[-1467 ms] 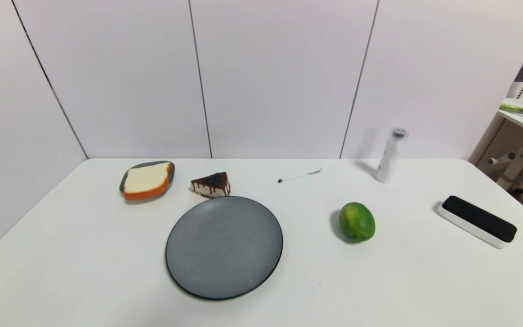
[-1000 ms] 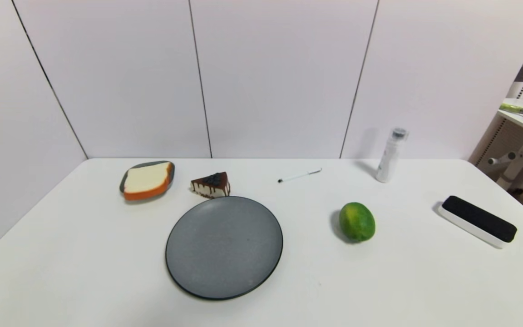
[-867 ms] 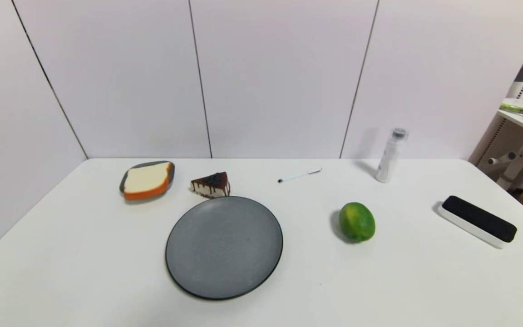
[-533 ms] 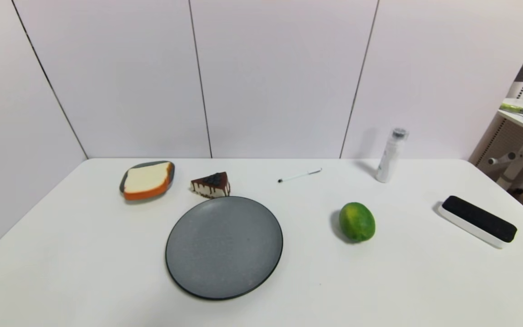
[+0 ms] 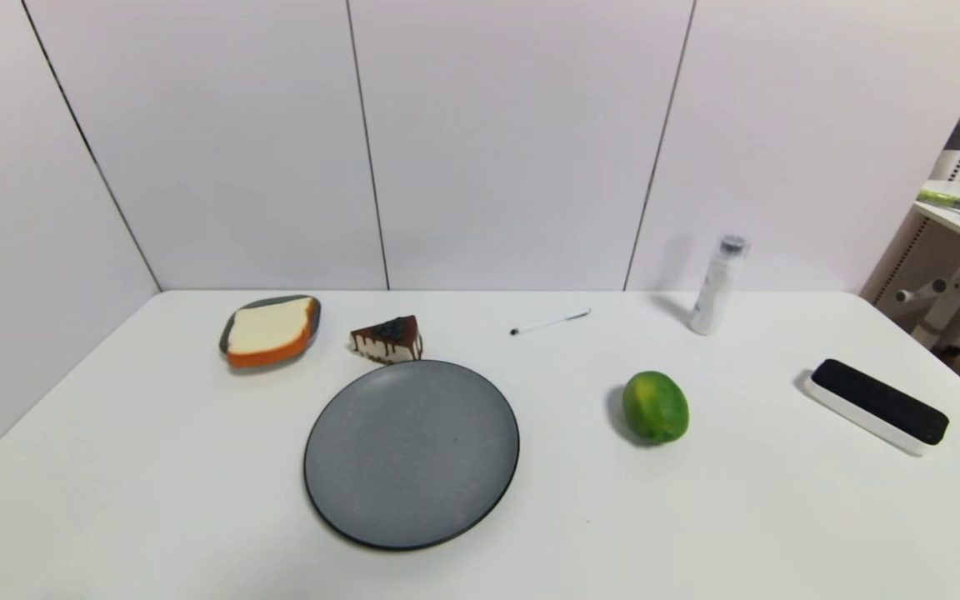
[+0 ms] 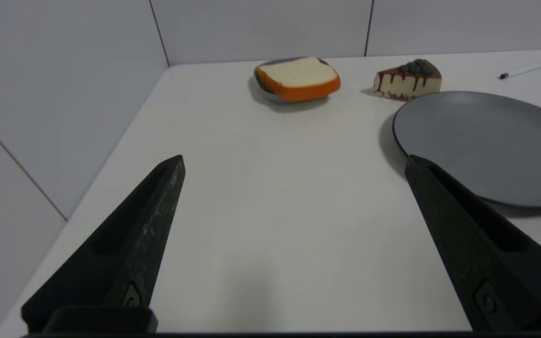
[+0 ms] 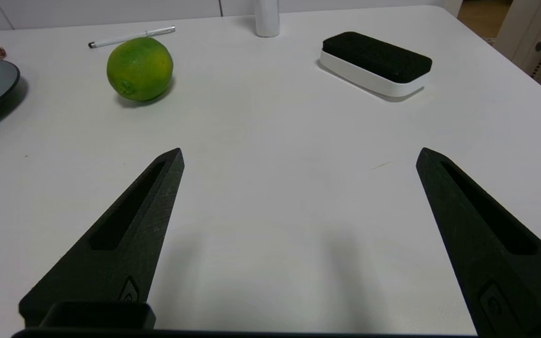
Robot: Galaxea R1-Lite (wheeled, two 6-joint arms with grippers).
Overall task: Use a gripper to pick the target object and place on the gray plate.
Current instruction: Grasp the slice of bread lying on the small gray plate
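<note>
The toast slice (image 5: 269, 331), white with an orange-brown crust, lies on a small blue-gray dish (image 5: 227, 332) at the far left of the table; it also shows in the left wrist view (image 6: 298, 77). The large gray plate (image 5: 411, 452) sits empty in the middle of the table and shows in the left wrist view (image 6: 486, 141). My left gripper (image 6: 294, 159) is open and empty over the near left of the table, well short of the toast. My right gripper (image 7: 298, 155) is open and empty over the near right. In the head view only a dark tip shows at the bottom left corner.
A chocolate-topped cake wedge (image 5: 387, 338) stands just behind the plate. A green lime (image 5: 654, 407), a white pen (image 5: 550, 322), a white bottle (image 5: 717, 285) and a black-topped eraser (image 5: 877, 404) lie to the right. A wall corner stands close on the left.
A small dark tip has come into the head view's bottom left corner. The objects on the table have not moved.
</note>
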